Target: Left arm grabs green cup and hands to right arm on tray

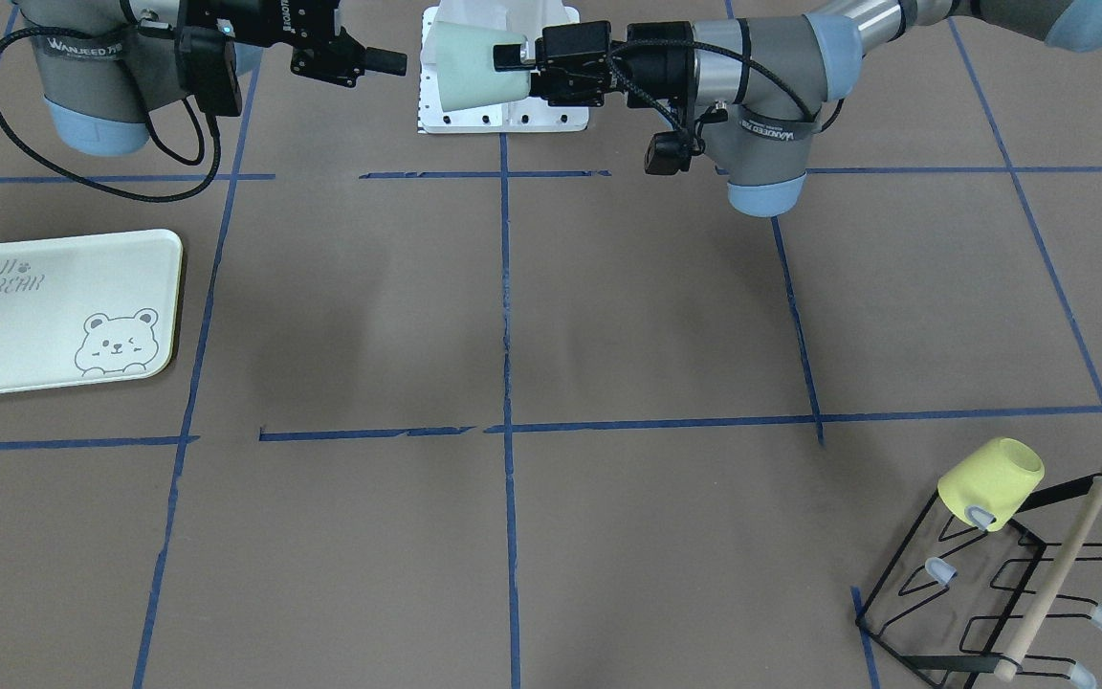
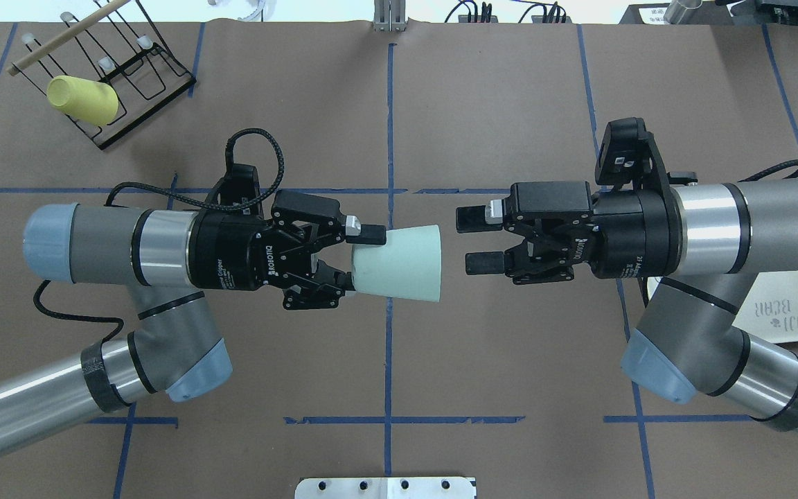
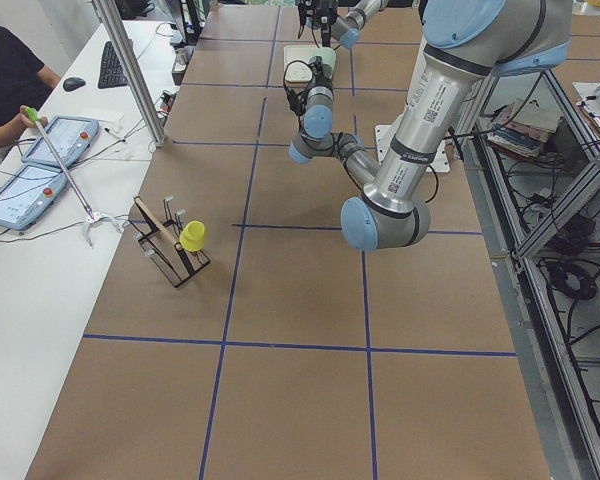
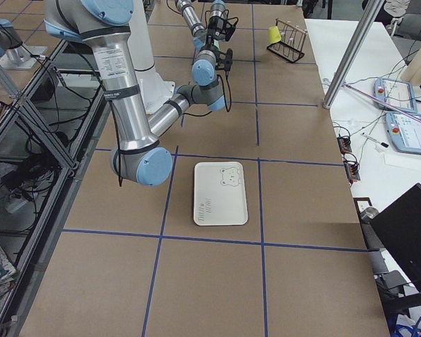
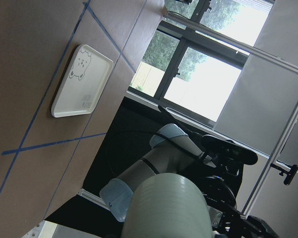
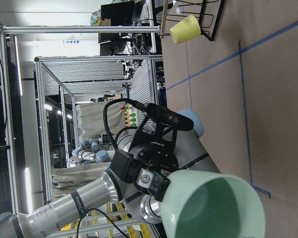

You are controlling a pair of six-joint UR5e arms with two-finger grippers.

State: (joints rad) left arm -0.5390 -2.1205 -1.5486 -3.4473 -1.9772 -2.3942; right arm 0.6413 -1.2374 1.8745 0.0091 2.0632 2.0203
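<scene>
Overhead exterior — left pincer pinches green cup — spread right pincer just beside.

Tray mostly hidden behind the right arm; white stand cut off below.

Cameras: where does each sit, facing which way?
Overhead exterior: behind robot, looking down; left gripper holds green cup, right gripper open.
Front-facing: across table, facing robot; arms mirrored.
Exterior left: table's end; left arm nearest.
Exterior right: opposite end; right arm nearest.
Left wrist: along cup towards right arm.
Right wrist: into cup's mouth.
Shared: front-facing and exterior right show tray.
</scene>
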